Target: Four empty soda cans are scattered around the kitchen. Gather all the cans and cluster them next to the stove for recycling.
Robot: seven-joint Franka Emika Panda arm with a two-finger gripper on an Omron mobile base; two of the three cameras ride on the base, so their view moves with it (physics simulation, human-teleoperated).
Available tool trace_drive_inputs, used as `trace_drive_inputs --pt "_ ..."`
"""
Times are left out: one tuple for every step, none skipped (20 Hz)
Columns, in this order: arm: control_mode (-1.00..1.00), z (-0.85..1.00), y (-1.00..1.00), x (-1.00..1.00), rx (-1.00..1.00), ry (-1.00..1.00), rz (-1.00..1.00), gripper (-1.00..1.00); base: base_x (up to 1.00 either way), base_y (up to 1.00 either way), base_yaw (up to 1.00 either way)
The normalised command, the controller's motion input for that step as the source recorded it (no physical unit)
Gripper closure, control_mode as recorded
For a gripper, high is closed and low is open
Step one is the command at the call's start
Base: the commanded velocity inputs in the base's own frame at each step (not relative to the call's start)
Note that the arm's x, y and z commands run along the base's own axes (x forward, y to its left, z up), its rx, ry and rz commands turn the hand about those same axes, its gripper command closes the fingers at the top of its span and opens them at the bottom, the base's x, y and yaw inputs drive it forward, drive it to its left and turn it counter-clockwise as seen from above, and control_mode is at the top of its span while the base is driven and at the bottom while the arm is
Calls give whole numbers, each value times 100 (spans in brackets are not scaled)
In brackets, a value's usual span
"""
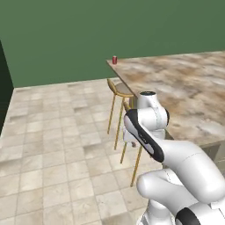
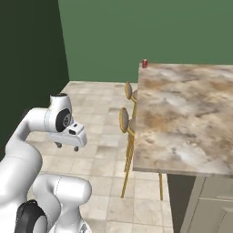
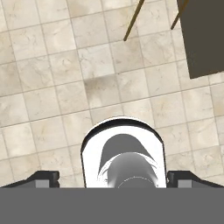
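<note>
One soda can point(image 1: 114, 59), red with a silver top, stands upright at the far corner of the marble island counter point(image 1: 184, 88). The right base view shows this can point(image 2: 144, 63) at the same far corner of the counter point(image 2: 182, 113). My gripper point(image 2: 68, 146) hangs from the folded arm well short of the can, low over the tiled floor and pointing down. In the hand view the gripper point(image 3: 113, 178) is open, its fingertips point(image 3: 43, 177) set wide apart with nothing between them. The stove is out of view.
Gold-legged bar stools point(image 1: 118, 88) point(image 2: 124, 119) stand along the island's near-left side, between me and the can. A green wall runs behind, with a dark wall point(image 2: 27, 68) at left. Below the hand lie floor tiles point(image 3: 100, 87), stool legs point(image 3: 133, 19) and the island's dark side panel point(image 3: 203, 35).
</note>
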Motion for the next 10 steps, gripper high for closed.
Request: trace_drive_inputs --pt "100 0 0 0 0 0 0 -100 9 96 -4" --pt "100 0 0 0 0 0 0 -100 10 90 -3" --pt "100 0 0 0 0 0 0 -100 11 88 -3" --pt "100 0 0 0 0 0 0 -100 23 70 -4" --pt "100 0 0 0 0 0 0 -100 30 54 -7" --pt "100 0 0 0 0 0 0 -100 33 51 -8" --pt "100 0 0 0 0 0 0 -100 37 48 -9" --pt "100 0 0 0 0 0 0 -100 39 49 -12" --pt "100 0 0 0 0 0 0 -100 45 53 -13" --pt "100 0 0 0 0 0 0 -100 52 59 -14"
